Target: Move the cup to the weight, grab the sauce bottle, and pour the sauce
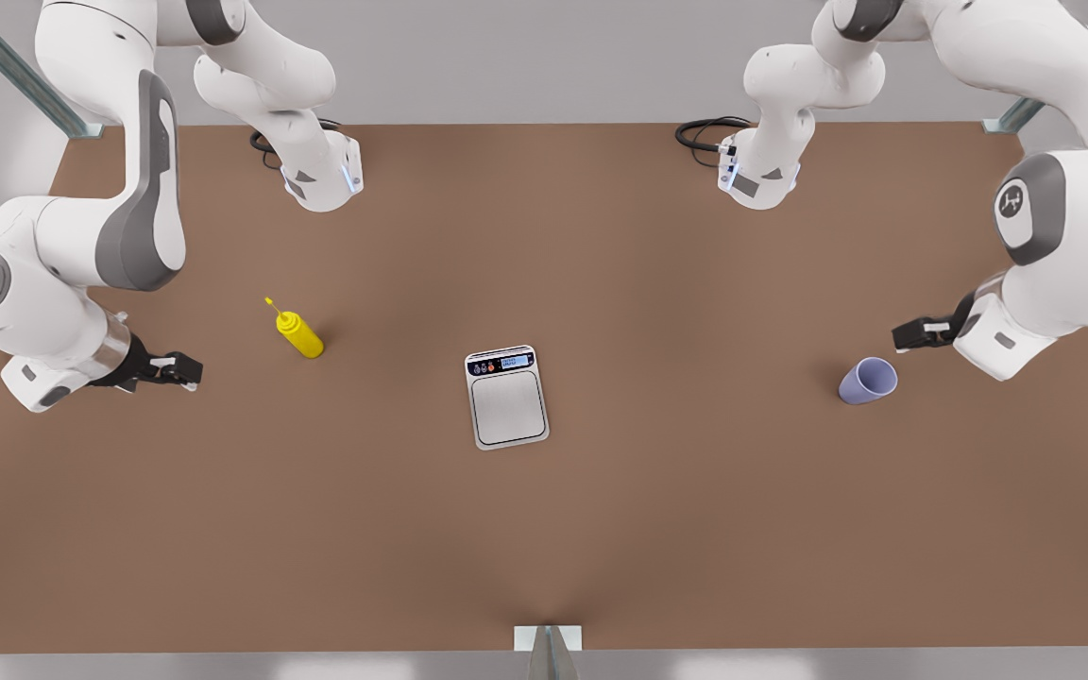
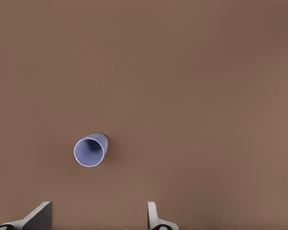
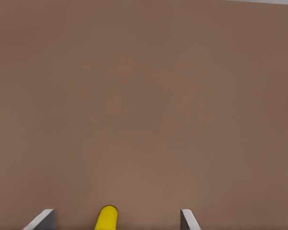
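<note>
The cup (image 1: 868, 381) is a plain little lavender tumbler, no handle, slightly tapered, standing upright on the brown table (image 1: 544, 529) toward the front view's right, well apart from the weight (image 1: 506, 397). That one's a flat silver-grey scale with a white rim and a black strip with a blue display, sitting mid-table. The sauce bottle (image 1: 298, 332) is bright yellow with a thin pointed nozzle, upright on the front view's left.

The left gripper (image 1: 912, 336) hangs near the cup, just up and to the side of it, fingers (image 2: 38, 216) spread apart and holding nothing. The right gripper (image 1: 187, 370) hovers near the sauce bottle, between it and the table's edge; its fingers (image 3: 42, 219) are spread wide too, empty.
</note>
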